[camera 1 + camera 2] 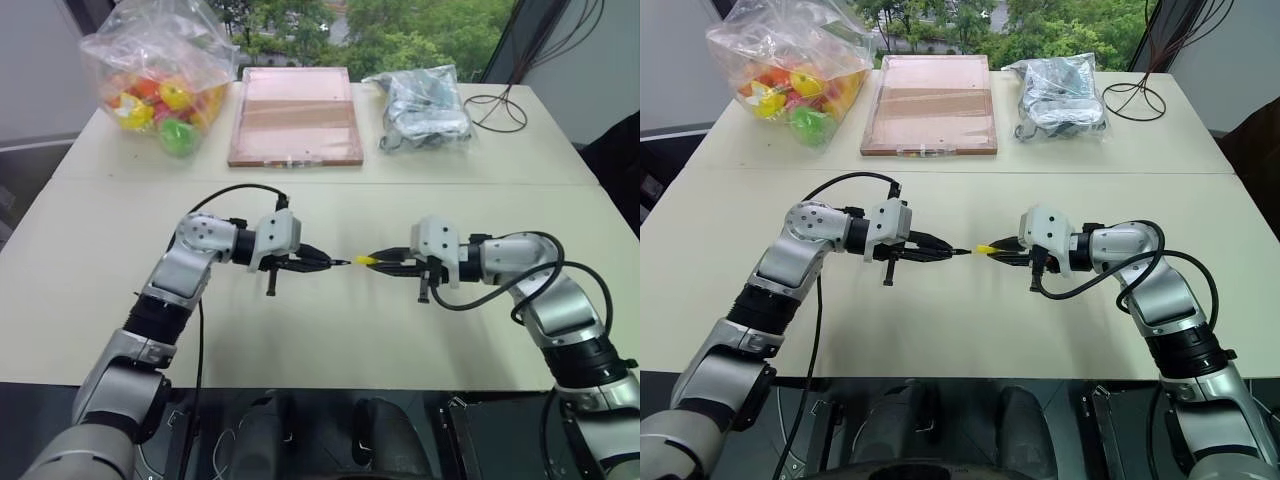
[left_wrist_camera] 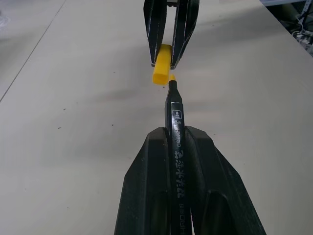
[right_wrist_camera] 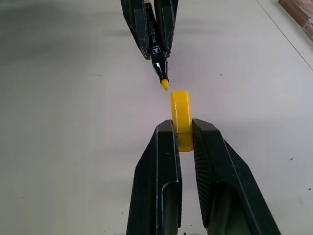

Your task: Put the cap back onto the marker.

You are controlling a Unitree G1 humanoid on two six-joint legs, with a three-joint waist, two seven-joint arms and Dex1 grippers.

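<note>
Marker [image 2: 175, 132] and cap [image 3: 182, 117], each clamped in fingers, tips just apart above table [image 1: 320, 330].

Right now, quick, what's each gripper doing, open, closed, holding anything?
Left gripper: closed on the marker, tip pointing at the cap.
Right gripper: closed on the cap, not yet on the marker.

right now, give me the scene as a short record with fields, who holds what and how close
left gripper: shut on the thin black marker, yellow tip forward
right gripper: shut on the short bright yellow plastic cap
gap: tip just short of the cap mouth, slightly off to one side, not inserted
height: both held above the beige table
far edge: bag of colourful toys, flat brown board
</note>
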